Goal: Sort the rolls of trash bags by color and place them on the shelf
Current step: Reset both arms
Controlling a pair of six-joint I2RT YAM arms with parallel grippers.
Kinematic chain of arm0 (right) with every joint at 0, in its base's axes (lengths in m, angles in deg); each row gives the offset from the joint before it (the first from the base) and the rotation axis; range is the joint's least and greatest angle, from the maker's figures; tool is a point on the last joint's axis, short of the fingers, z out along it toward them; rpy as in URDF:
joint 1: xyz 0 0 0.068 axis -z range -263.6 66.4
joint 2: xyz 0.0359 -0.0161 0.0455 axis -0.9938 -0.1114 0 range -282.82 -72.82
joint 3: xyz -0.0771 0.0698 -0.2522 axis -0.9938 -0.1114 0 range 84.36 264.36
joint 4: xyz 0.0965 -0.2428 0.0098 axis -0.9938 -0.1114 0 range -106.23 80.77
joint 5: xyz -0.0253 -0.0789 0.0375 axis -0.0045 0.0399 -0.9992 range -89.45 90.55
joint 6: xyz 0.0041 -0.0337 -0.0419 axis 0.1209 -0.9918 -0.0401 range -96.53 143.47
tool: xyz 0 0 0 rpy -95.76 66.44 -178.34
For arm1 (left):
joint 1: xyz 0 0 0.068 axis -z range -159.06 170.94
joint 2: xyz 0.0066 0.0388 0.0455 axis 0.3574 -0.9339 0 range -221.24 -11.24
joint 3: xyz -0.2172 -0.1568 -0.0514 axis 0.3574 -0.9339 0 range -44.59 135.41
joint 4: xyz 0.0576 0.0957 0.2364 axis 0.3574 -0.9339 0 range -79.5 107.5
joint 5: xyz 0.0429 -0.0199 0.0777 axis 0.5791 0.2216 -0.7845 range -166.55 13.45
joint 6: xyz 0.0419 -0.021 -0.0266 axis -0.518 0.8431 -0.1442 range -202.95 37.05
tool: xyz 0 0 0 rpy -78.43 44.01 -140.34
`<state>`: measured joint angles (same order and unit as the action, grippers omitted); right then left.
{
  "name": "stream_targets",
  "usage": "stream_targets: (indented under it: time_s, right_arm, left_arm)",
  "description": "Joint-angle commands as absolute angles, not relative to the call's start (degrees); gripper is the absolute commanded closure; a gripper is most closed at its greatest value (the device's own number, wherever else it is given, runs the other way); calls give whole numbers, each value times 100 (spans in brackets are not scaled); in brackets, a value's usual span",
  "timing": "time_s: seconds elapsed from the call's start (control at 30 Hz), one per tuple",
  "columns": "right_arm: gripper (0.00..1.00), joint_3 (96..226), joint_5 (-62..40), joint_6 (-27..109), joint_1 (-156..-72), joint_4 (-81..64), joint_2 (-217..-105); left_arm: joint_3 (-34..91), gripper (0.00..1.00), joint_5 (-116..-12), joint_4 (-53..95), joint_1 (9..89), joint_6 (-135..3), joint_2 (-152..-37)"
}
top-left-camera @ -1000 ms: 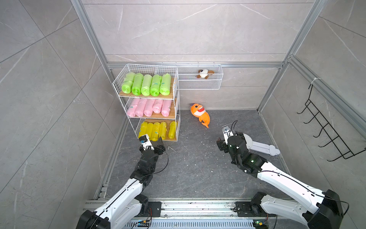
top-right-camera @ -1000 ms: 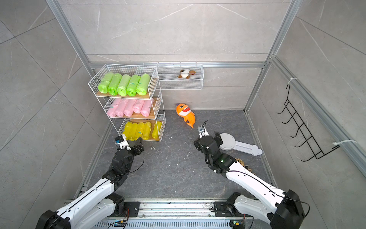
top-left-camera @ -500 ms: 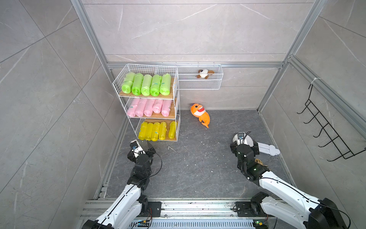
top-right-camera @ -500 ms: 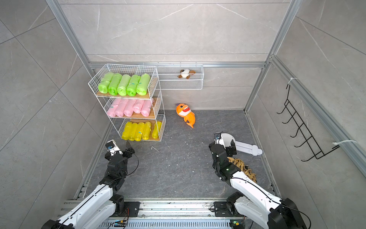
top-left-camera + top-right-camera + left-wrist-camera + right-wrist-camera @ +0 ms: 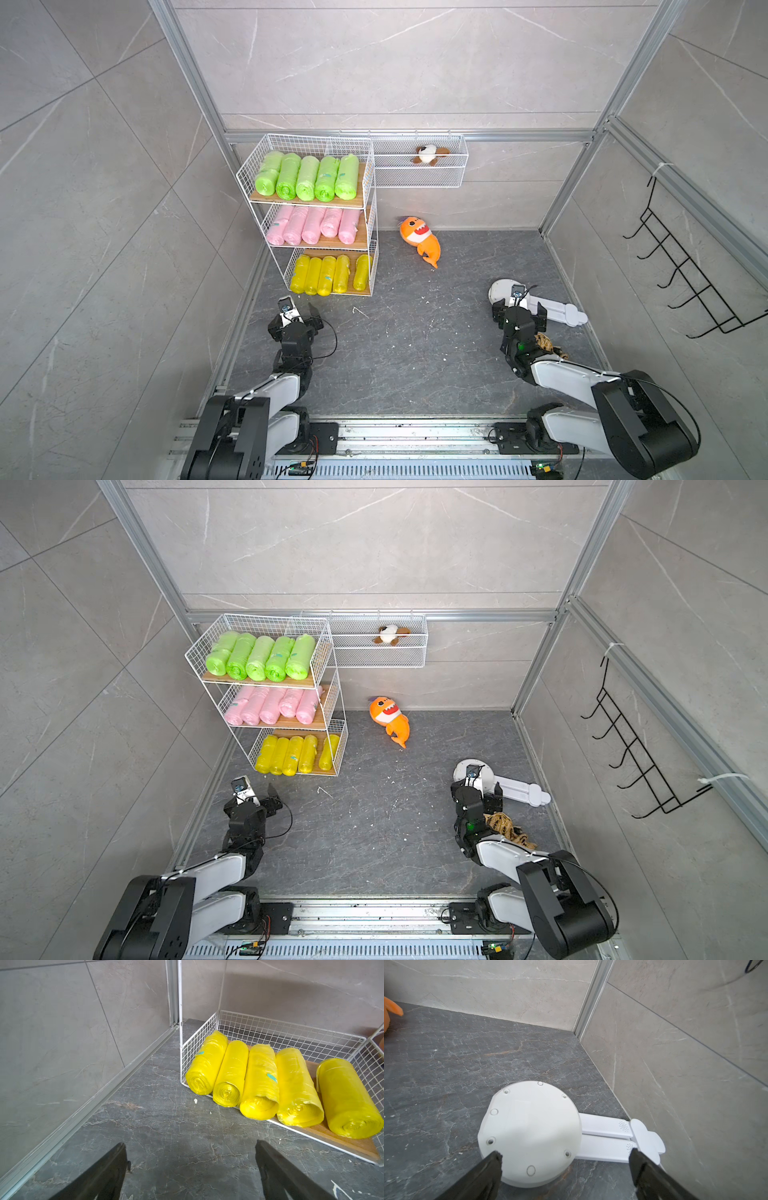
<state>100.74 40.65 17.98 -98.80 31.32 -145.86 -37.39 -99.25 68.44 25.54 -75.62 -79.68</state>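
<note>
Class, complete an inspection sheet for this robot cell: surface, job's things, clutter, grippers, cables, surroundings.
Surface: dark stone-look floor, white specks.
Job's things: shelf holds green rolls on top, pink rolls in the middle, yellow rolls at the bottom; five each.
Clutter: orange plush shark and white folded device on floor; brown patterned cloth by right arm; small plush toy in wall basket.
Grippers: left gripper open, empty, facing yellow rolls; right gripper open, empty, over the white device.
Cables: black cable loops beside left arm.
Surroundings: grey tiled walls, aluminium frame, black hook rack.
</note>
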Motion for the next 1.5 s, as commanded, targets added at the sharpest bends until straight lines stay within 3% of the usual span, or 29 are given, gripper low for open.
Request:
stream_targets:
  time_s: [0.0,0.17,0.43,0.5,0.7,1.47]
  right_arm:
    - [0,10121,3423,2035,-9608,3736,-14747]
    - [0,10010,2385,2523,-8950,4344,-15208]
    - [0,10055,1440,2213,-8802,5086,-15994]
    - [0,10191,1289,2233,-8793,4631,-15906]
    - [0,10518,970,2365,-8554,4026,-15949]
    - [0,10483,988,2347,-8550,4130,-15955]
  left_arm:
    - [-3548,2,-9479,7739,2465,-7836,-8325]
    - [-3488,2,-9135,8353,2198,-7953,-8874]
    - [-3651,2,-8506,9417,1911,-7904,-9715]
    - [-3537,2,-8363,9070,1822,-7861,-9652]
    - [-3194,2,-8322,8512,1618,-7621,-9722]
    - [-3181,2,-8525,8492,1586,-7542,-9713]
